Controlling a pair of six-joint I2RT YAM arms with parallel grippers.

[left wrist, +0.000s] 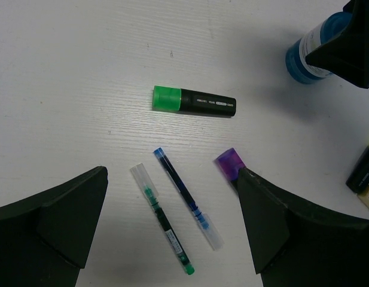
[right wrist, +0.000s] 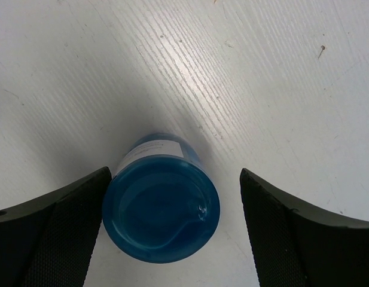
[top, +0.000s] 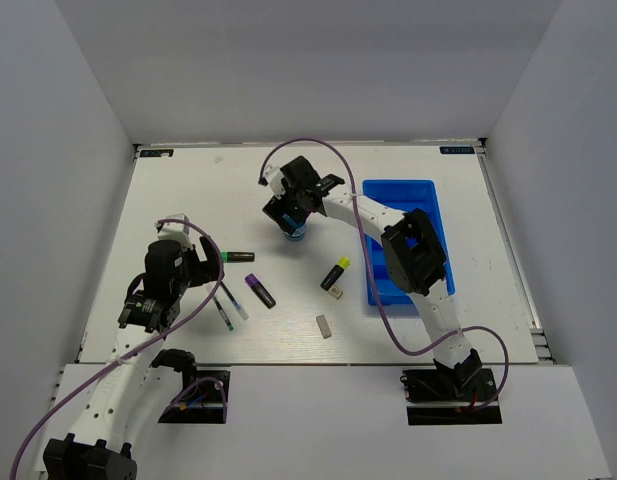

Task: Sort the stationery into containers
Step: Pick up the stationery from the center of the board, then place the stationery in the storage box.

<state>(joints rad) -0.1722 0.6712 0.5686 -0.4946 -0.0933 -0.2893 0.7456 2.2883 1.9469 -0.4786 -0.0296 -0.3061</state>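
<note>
The blue round piece [top: 296, 235] stands on the white table, seen from above in the right wrist view [right wrist: 161, 209]. My right gripper [top: 293, 222] [right wrist: 175, 173] is open with a finger on each side of it; the left finger is close to it, the right one apart. My left gripper [top: 206, 275] [left wrist: 171, 173] is open and empty above a blue pen [left wrist: 187, 197] and a green pen [left wrist: 163, 221]. A green-ended marker [left wrist: 194, 101] lies beyond them. A purple-ended marker [left wrist: 229, 163] is partly hidden by the right finger. The blue tray [top: 400, 200] is at the right.
A yellow-ended marker [top: 336, 273] with a small beige eraser [top: 336, 294] by it lies left of the tray. A grey eraser [top: 324, 326] lies nearer the front edge. The right arm's links cross over the tray. White walls enclose the table.
</note>
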